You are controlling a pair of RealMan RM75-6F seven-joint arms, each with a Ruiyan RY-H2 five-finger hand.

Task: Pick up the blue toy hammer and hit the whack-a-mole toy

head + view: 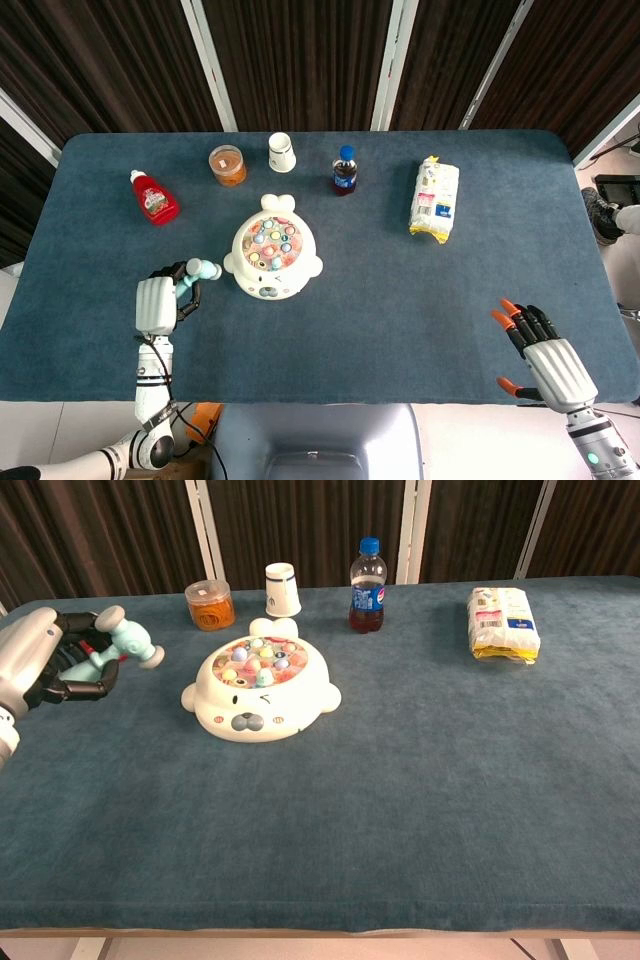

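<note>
My left hand (157, 304) (40, 660) grips the light blue toy hammer (196, 272) (118, 640) by its handle, lifted off the table, head pointing toward the toy. The white whack-a-mole toy (271, 258) (261, 688), with coloured pegs on top, sits on the table to the right of the hammer head, apart from it. My right hand (545, 360) hovers at the table's near right edge with fingers spread and nothing in it; only the head view shows it.
Along the far side stand a red ketchup bottle (154, 197), an orange-filled jar (227, 165), a white cup (282, 152), a cola bottle (345, 171) and a snack bag (435, 200). The blue table cloth (400, 300) spreads under all.
</note>
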